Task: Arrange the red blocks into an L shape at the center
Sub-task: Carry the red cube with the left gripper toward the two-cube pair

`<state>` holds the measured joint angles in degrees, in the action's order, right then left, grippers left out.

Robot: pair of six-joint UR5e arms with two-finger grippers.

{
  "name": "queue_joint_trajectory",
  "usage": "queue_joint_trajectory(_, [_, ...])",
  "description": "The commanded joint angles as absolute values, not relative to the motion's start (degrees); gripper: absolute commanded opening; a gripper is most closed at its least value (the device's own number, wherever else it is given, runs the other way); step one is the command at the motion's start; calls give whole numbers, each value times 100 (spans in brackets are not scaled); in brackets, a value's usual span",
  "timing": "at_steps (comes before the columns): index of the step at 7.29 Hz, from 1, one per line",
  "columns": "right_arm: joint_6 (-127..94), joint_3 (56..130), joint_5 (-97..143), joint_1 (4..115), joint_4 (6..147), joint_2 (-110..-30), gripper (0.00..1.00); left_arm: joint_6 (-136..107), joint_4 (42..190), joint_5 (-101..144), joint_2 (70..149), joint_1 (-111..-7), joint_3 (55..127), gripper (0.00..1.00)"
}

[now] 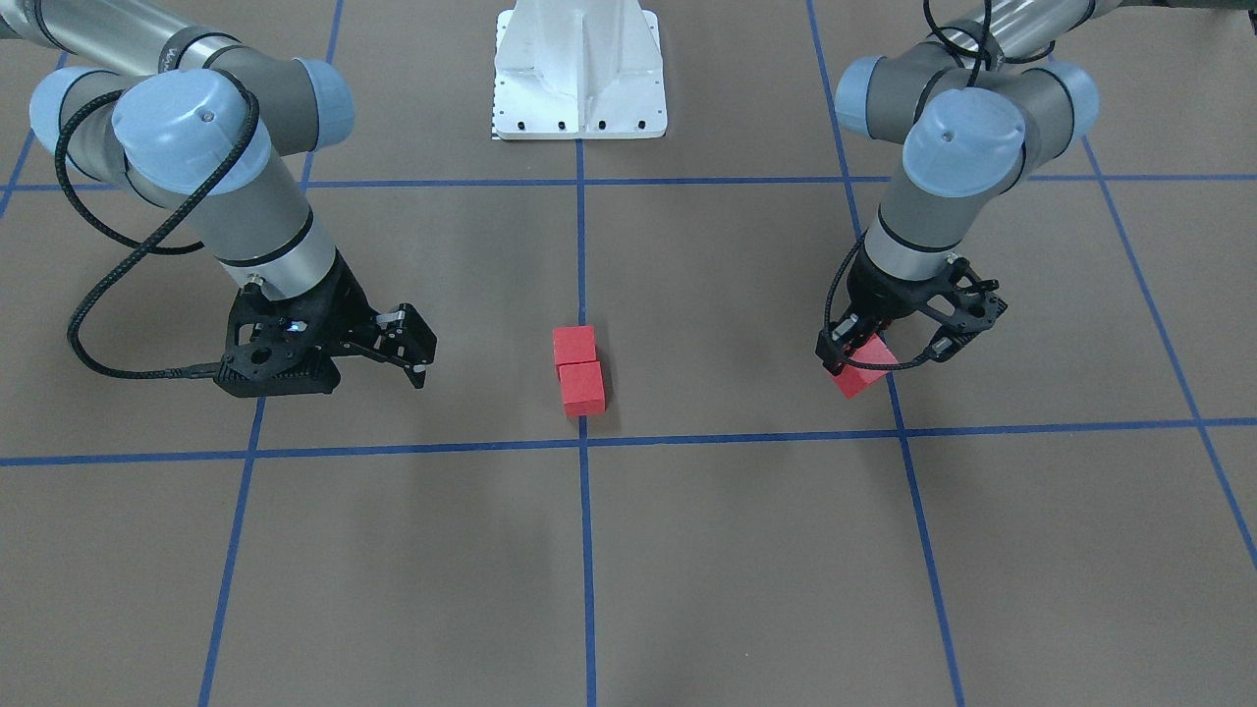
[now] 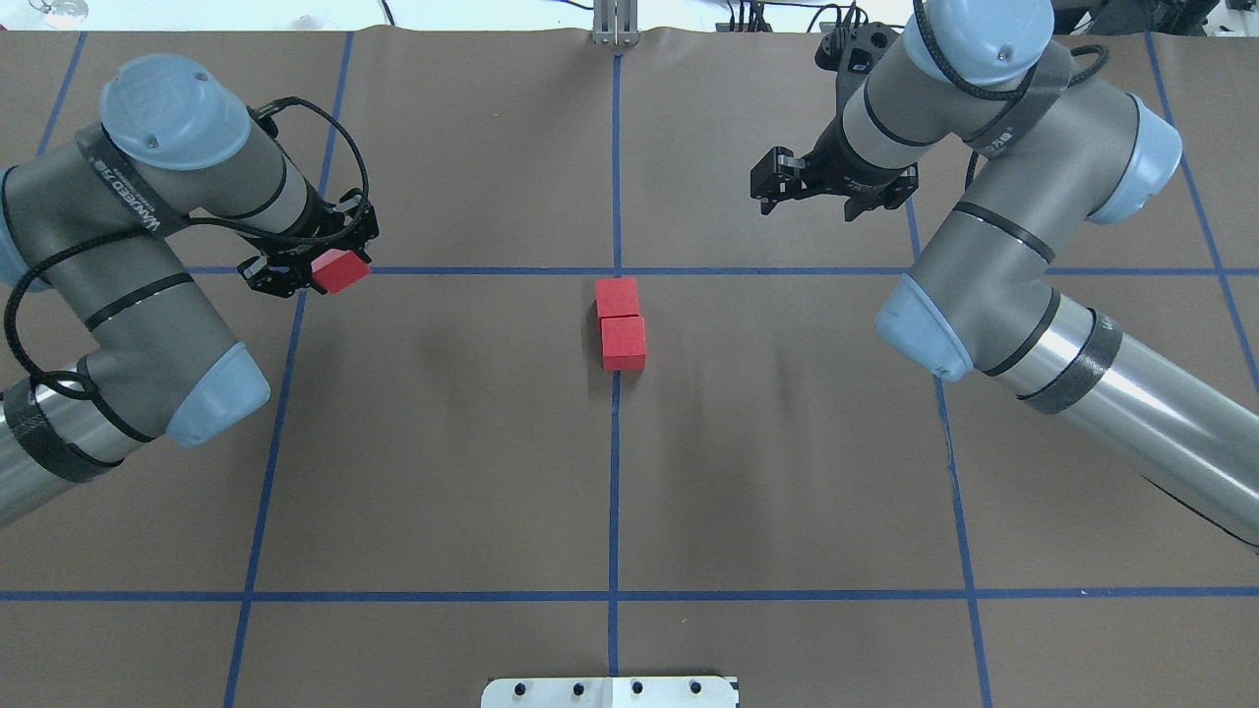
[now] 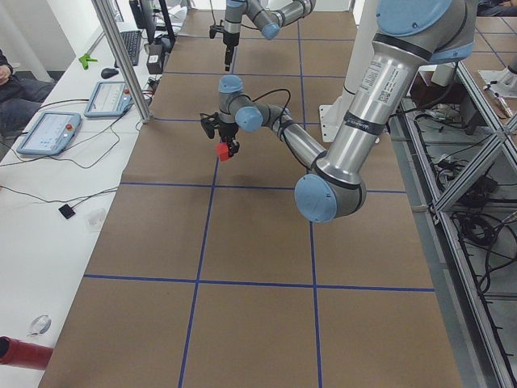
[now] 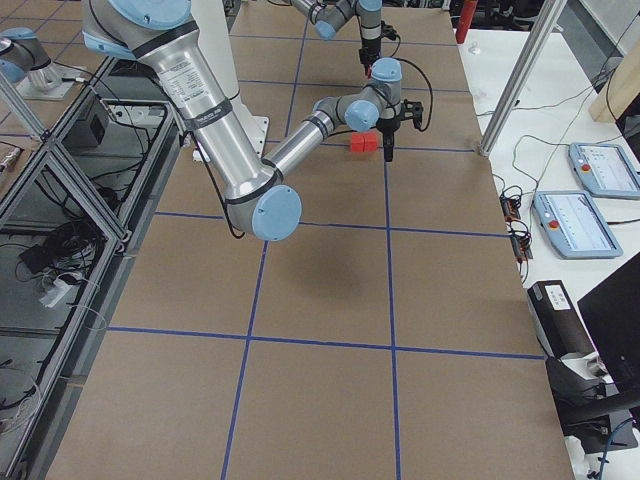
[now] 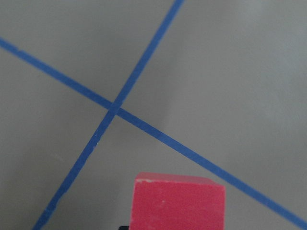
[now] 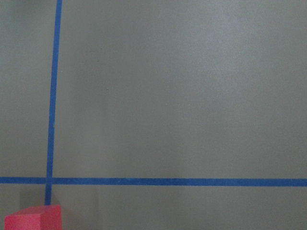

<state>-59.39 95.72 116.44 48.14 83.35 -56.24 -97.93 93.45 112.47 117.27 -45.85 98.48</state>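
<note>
One red block [image 2: 344,267] clamped in L gripper [image 2: 329,275].
R gripper [image 2: 809,197] fingers apart, nothing btwn them; other two red blocks [image 2: 622,324] set touching just beside center [image 2: 617,270], well apart from both grippers.

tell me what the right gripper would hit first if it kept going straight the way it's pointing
Most likely bare brown table: the right gripper points steeply down, and its wrist view shows mostly open surface. The two red blocks sit off to one side, probably outside that line.
</note>
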Motion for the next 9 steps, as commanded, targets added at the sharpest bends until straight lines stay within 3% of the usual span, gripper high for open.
queue_joint_trajectory(1, [-5574, 9580, 11689, 4878, 8332, -5651, 99, -11323, 8479, 10830, 12379, -4439, 9634, 0])
queue_joint_trajectory(4, [-4696, 9580, 11689, 5009, 8332, -5879, 99, -12557, 8147, 10652, 12901, -4149, 9196, 0])
queue_joint_trajectory(9, [-4078, 9580, 12094, 5159, 7198, -6723, 99, -14121, 7743, 10705, 14132, -4148, 7657, 0])
